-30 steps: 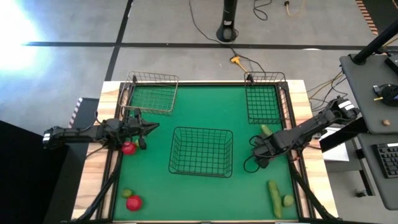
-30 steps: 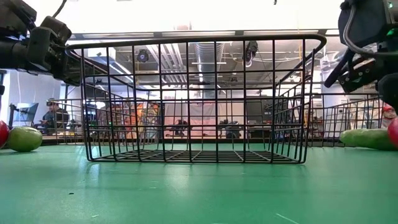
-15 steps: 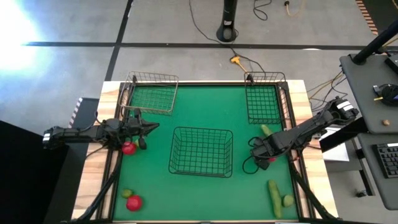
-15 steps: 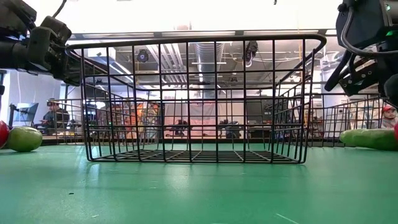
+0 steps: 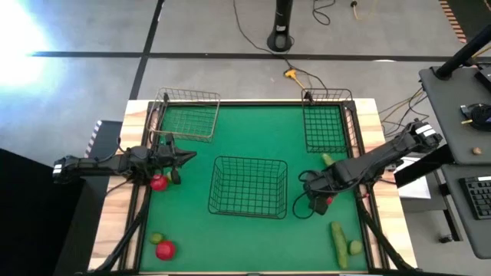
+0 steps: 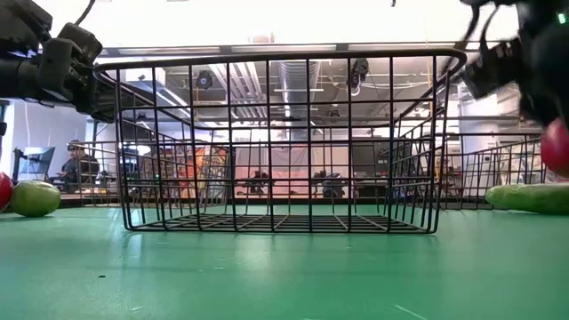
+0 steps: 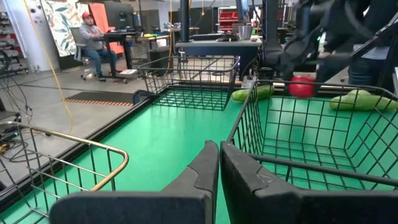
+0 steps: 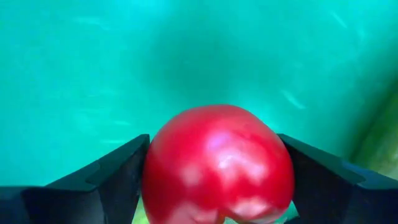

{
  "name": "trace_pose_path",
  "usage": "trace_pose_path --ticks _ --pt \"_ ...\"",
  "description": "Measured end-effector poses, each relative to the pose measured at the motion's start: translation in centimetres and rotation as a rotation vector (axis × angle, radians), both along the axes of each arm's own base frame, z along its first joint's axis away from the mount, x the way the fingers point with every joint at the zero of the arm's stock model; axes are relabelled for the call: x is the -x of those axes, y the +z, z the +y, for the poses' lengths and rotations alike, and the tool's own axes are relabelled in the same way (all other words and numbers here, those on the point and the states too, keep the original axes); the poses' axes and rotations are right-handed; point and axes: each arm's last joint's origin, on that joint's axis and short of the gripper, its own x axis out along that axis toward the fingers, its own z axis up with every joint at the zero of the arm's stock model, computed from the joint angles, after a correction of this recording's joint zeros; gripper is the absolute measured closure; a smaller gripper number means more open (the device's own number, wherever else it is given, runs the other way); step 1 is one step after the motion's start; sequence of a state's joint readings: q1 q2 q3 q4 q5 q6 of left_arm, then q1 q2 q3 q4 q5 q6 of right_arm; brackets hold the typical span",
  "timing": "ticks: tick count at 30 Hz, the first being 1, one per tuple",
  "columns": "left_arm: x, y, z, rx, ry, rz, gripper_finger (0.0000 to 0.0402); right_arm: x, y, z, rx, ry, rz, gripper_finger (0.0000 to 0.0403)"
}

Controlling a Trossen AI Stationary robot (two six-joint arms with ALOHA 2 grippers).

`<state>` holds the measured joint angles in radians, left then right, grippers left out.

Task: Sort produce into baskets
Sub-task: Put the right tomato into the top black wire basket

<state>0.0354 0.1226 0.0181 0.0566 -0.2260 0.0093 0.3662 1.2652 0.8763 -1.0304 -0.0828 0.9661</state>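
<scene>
From above: right gripper (image 5: pixel 317 202) moved closer to the big wire basket (image 5: pixel 249 186), jaws clamped on a round red tomato (image 5: pixel 327 201); left gripper (image 5: pixel 182 158) same spot, jaws pinched shut, beside another tomato (image 5: pixel 159 182) on the soft green tabletop (image 5: pixel 245 230). Low down: held tomato (image 6: pixel 556 146) now lifted, shiny and smooth; long bumpy cucumber (image 6: pixel 532 197) lying behind.
</scene>
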Motion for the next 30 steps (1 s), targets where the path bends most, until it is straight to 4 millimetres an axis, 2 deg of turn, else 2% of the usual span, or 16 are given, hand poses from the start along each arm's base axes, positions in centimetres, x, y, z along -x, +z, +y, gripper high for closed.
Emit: trace_pose_path --ticks 7,10,13,17,20,26,30 --pt "0.0 0.0 0.0 0.0 0.0 0.0 0.0401 -1.7 5.9 0.1 0.035 0.049 -0.124 0.0087" --pt "0.0 0.0 0.0 0.0 0.0 0.0 0.0401 -2.1 8.3 -0.8 0.137 0.066 -0.179 0.0084" --pt "0.0 0.0 0.0 0.0 0.0 0.001 0.0401 -2.2 9.9 -2.5 0.22 0.057 -0.177 0.0082" --pt "0.0 0.0 0.0 0.0 0.0 0.0 0.0401 -2.1 11.1 -5.8 0.351 0.019 -0.126 0.0087" --pt "0.0 0.0 0.0 0.0 0.0 0.0 0.0401 -2.0 11.3 -9.1 0.423 -0.015 -0.071 0.0088" --pt "0.0 0.0 0.0 0.0 0.0 0.0 0.0401 -0.8 10.5 -16.8 0.481 -0.168 0.053 0.0084" --pt "0.0 0.0 0.0 0.0 0.0 0.0 0.0401 0.1 9.7 -21.7 0.467 -0.263 0.069 0.009"
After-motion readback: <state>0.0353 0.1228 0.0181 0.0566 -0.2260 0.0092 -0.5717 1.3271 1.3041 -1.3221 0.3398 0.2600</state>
